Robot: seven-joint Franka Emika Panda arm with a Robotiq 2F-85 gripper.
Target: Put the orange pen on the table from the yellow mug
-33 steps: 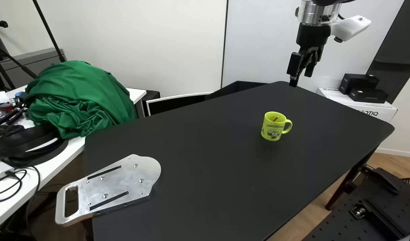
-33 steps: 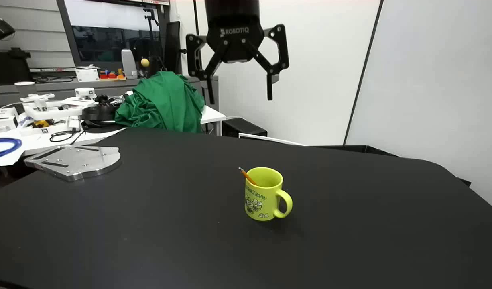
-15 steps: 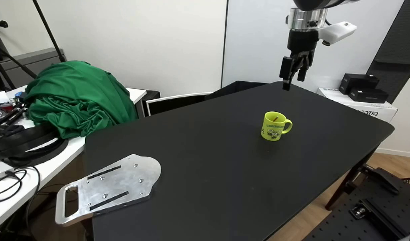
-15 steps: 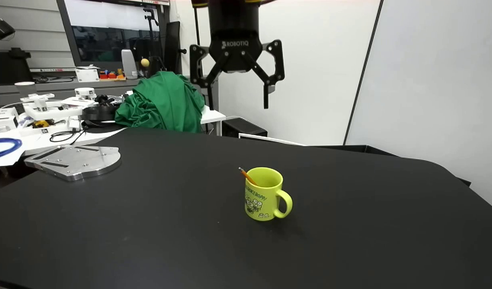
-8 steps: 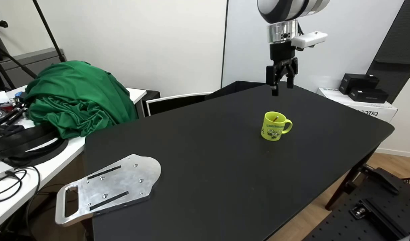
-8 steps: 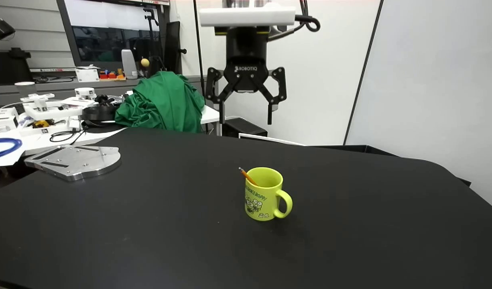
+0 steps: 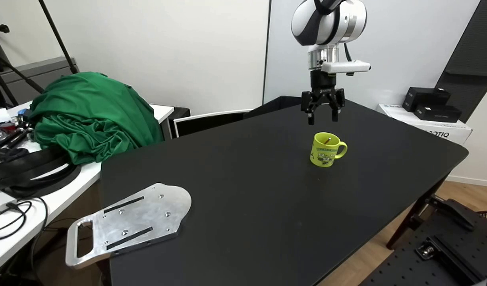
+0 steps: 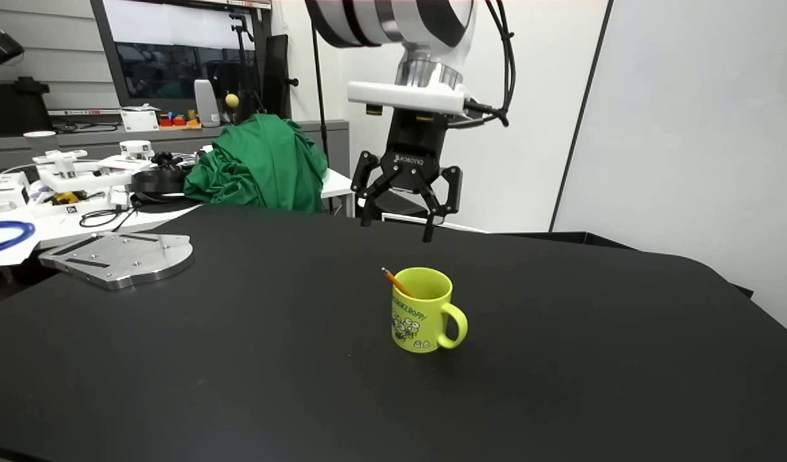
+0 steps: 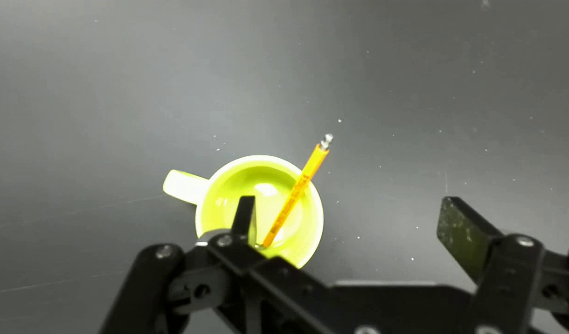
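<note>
Orange pen [image 9: 290, 202] and gripper [image 8: 397, 231] are apart; the gripper hangs above the desk [image 8: 239, 372] near the yellow mug [image 8: 425, 321], its jaws spread wide; the pen leans inside the mug, its silver-tipped end poking past the rim on the side away from the handle; the mug stands upright on the desk; well apart, a slotted metal plate [image 7: 144, 215] lies at the desk's edge, partly overhanging; past the desk, a green cloth [image 7: 92, 115] is heaped.

arm [image 8: 409, 24] white/black | gripper [image 8: 397, 231] black (lettered ROBOTIQ) | cables [image 8: 510, 70] black
</note>
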